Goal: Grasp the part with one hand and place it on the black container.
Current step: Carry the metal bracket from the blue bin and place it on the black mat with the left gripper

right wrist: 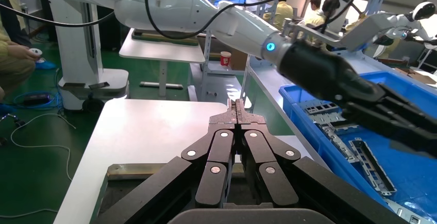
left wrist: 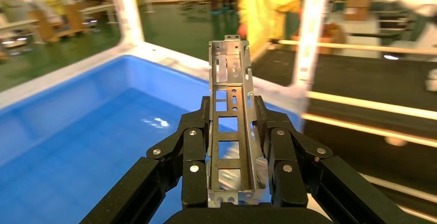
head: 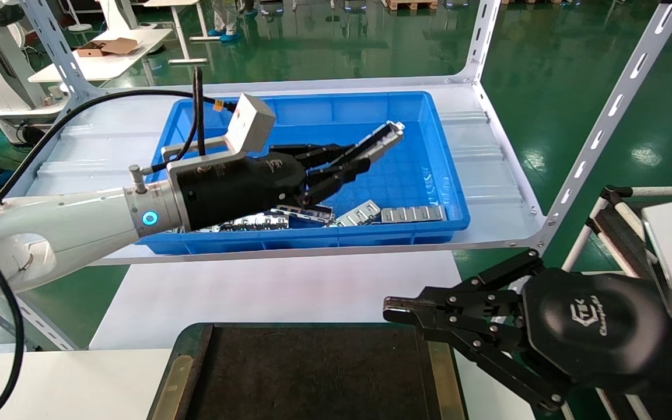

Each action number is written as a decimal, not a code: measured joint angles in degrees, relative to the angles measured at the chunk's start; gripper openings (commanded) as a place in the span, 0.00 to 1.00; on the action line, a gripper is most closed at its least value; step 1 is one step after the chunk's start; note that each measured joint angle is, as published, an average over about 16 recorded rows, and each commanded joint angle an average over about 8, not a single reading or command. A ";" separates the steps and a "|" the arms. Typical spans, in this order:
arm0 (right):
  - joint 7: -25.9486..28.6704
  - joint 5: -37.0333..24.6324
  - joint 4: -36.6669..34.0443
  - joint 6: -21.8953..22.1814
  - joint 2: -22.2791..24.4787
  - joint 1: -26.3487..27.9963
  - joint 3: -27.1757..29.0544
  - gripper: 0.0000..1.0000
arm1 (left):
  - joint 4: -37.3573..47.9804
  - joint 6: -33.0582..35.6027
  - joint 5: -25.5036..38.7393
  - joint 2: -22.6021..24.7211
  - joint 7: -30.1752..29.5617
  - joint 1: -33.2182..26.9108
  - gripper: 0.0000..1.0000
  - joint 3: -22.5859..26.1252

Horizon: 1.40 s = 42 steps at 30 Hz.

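Note:
My left gripper (head: 354, 158) is shut on the part (head: 381, 140), a slim silver slotted channel bar, and holds it tilted above the blue bin (head: 289, 116). In the left wrist view the part (left wrist: 230, 116) sits lengthwise between my gripper (left wrist: 231, 112), sticking out past the fingertips. The black container (head: 312, 373), a flat black tray with brass-coloured side strips, lies at the table's near edge. My right gripper (head: 391, 309) is shut and empty, hovering over the tray's right corner; it also shows in the right wrist view (right wrist: 237, 109).
Several similar silver slotted strips (head: 412, 213) lie at the near side of the blue bin, also visible in the right wrist view (right wrist: 360, 152). The bin stands on a white metal shelf (head: 487, 151) with slotted uprights. A white table (head: 277, 291) lies between shelf and tray.

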 measured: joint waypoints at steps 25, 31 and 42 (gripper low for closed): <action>-0.04 0.06 0.00 0.04 0.04 0.02 -0.09 0.00 | -47.43 -11.44 -2.81 -19.66 -14.32 24.49 0.00 1.99; -0.05 0.08 0.00 0.05 0.05 0.02 -0.11 0.00 | -54.20 -18.98 -2.56 -22.19 -16.25 31.84 0.00 3.43; -0.07 0.10 0.00 0.06 0.06 0.03 -0.15 0.00 | -56.45 -32.45 -1.95 -20.66 -17.13 41.92 0.00 5.63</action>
